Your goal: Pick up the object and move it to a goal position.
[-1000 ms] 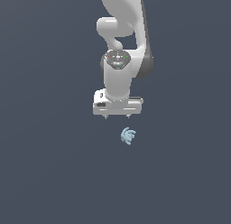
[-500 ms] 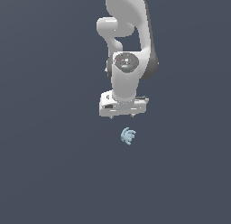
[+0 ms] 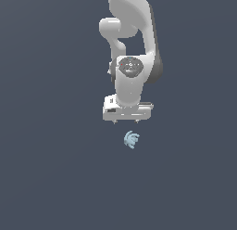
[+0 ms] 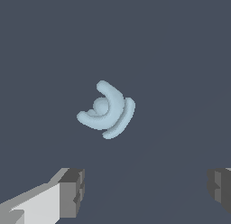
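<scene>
The object (image 3: 131,139) is a small pale blue rounded piece with curved layered ridges, lying on the dark grey floor. In the wrist view it (image 4: 107,111) shows whole and untouched, ahead of the fingers. My gripper (image 3: 126,122) hangs from the white arm just above and behind the object in the exterior view, apart from it. Its jaws stand wide open and empty; one fingertip (image 4: 72,187) and the other (image 4: 220,186) show far apart in the wrist view.
Plain dark grey floor (image 3: 55,178) all around. The white arm (image 3: 132,43) rises to the top of the exterior view. No other objects show.
The gripper has come down and a little toward the exterior view's right, closer to the object. The object has not moved.
</scene>
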`<state>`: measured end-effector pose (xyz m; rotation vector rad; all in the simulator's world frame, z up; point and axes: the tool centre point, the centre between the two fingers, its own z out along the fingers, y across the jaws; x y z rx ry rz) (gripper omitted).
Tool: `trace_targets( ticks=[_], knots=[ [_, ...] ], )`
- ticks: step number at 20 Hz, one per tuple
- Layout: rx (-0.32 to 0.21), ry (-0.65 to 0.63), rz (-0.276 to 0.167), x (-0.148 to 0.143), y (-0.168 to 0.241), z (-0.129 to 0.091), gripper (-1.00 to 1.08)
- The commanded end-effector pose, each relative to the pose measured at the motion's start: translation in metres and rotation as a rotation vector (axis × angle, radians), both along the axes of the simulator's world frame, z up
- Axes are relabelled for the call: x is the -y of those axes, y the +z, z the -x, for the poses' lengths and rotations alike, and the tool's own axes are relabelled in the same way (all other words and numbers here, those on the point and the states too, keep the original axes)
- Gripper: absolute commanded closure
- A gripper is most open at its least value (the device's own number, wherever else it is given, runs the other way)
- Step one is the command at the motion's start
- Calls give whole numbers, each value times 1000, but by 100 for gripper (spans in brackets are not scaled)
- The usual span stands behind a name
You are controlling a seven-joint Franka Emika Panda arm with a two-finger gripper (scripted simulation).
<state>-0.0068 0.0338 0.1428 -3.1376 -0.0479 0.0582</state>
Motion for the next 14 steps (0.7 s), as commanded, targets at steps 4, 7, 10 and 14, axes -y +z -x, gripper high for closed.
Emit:
trace_targets(
  ticks=[4, 7, 10, 14],
  knots=[
    [5, -94, 1, -5, -8, -7, -92],
    [9, -163, 3, -9, -15, -11, -92],
    [13, -240, 4, -13, -22, -17, -92],
    [19, -343, 7, -18, -31, -23, -92]
  ],
)
